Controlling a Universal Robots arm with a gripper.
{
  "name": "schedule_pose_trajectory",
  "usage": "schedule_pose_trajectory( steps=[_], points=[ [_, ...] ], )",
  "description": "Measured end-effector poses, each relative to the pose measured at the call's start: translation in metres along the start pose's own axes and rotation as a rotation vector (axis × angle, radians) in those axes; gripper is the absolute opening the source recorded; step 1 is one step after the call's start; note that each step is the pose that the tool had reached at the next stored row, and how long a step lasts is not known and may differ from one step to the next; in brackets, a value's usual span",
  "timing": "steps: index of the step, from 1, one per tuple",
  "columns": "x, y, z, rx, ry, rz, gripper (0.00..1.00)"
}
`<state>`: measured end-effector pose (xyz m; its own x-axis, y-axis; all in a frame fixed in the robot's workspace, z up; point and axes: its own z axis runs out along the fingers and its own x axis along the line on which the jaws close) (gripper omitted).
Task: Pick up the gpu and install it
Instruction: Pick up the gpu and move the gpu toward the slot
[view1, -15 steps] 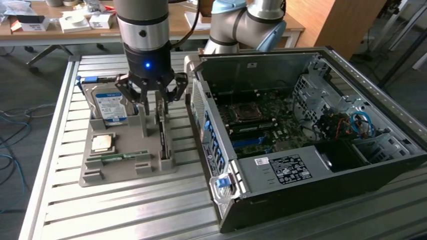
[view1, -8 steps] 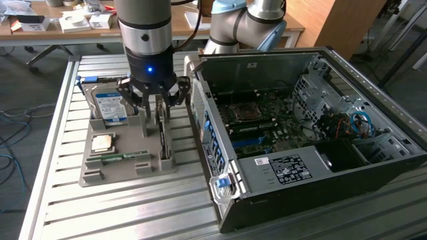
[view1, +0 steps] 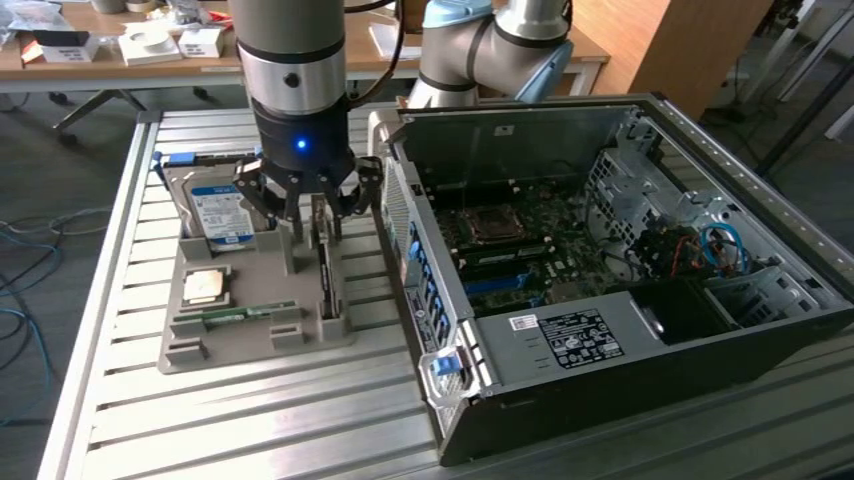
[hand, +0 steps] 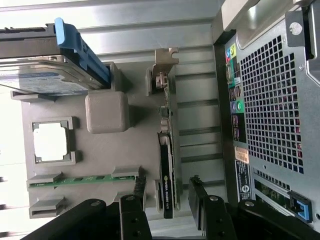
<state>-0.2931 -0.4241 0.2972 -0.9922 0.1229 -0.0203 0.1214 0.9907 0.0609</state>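
Gpu (hand: 166, 170): thin, dark, standing on edge, one end pale silver.

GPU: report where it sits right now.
The gpu stands on edge in the grey holder, at the exterior view's left of the computer case, under the open fingers.

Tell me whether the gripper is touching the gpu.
Apart. The wrist view shows the open gripper straddling the gpu, with a gap on each side.

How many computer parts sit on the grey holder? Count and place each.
4: hard drive at the far end; processor chip nearer the camera; green memory stick nearest; gpu on edge, toward the computer case. None looks hidden.
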Motion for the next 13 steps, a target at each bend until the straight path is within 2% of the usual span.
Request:
schedule_pose_trajectory(
  steps=[7, 13],
  points=[
    [-0.005, 0.0006, 0.0009, 0.0000, 0.0000, 0.000, 0.47],
    [-0.005, -0.0001, 0.0112, -0.0001, 0.0000, 0.000, 0.47]
  ],
)
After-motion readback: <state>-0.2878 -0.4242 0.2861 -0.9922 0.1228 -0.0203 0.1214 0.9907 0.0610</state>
